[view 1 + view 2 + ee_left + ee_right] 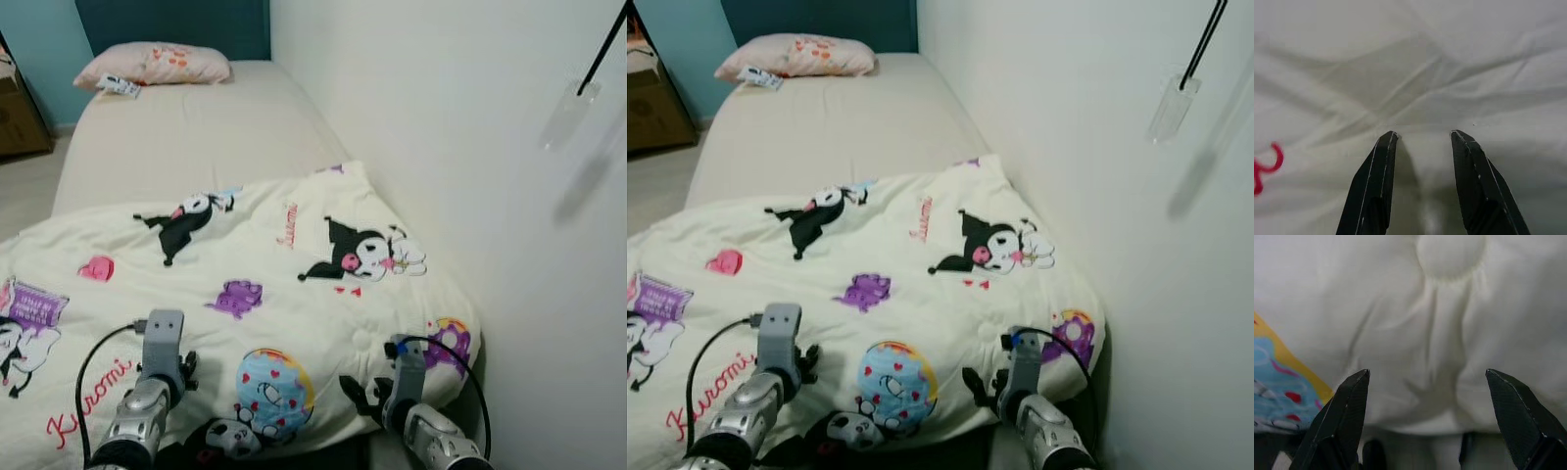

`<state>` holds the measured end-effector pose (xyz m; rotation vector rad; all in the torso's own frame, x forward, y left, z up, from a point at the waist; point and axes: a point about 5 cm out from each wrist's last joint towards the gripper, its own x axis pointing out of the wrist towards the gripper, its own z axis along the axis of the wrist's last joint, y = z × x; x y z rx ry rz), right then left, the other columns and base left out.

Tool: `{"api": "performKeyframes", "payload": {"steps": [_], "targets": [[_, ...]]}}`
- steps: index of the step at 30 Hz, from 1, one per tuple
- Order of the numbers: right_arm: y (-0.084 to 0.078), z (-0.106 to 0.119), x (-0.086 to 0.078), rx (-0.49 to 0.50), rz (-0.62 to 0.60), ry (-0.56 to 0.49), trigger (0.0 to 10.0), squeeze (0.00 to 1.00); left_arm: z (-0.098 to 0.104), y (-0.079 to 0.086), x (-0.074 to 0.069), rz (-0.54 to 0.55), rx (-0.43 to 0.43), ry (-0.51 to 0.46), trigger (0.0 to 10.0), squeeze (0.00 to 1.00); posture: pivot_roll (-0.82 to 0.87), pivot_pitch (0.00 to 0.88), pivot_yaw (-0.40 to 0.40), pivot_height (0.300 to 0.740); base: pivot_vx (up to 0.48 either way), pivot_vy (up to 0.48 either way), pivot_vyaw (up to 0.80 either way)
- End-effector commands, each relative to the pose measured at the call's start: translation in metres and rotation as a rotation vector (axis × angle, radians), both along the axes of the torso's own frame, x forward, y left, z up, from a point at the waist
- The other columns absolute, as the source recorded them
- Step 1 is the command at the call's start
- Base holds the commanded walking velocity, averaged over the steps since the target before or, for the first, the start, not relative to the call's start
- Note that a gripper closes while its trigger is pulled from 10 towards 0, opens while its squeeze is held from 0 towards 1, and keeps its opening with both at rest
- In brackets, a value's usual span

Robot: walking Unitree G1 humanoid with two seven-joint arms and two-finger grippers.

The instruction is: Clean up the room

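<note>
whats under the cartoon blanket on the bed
The blanket lies over the foot half of the cream mattress. Anything else beneath it is covered and cannot be seen.

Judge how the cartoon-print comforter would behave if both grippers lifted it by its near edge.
The comforter would probably drape and sag between the left gripper and right gripper, since it already lies in soft creases. Its puffy, tufted quilting suggests it is bulky but light. Gathered folds should hold well once the fingers close on them; it seems unlikely to slip.

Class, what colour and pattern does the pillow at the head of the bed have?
The pillow is pale pink with small orange marks, clearest in the right eye view.
</note>
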<state>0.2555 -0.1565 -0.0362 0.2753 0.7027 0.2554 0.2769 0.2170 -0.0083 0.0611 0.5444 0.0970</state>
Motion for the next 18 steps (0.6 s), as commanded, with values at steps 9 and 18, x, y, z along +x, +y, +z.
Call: {"api": "performKeyframes", "payload": {"steps": [9,18], "targets": [[-0.003,-0.014,-0.017,-0.013,-0.042,0.074,10.0,0.00,-0.018,-0.010,-0.015,-0.024,0.008,0.070,10.0,0.00,-0.06,0.000,-0.033,0.624,0.000,0.000,0.00],[-0.009,-0.020,-0.024,-0.051,-0.045,0.110,10.0,0.00,-0.017,-0.023,-0.010,-0.059,-0.006,0.059,10.0,0.00,-0.07,0.000,-0.038,0.655,0.000,0.000,0.00]]}}
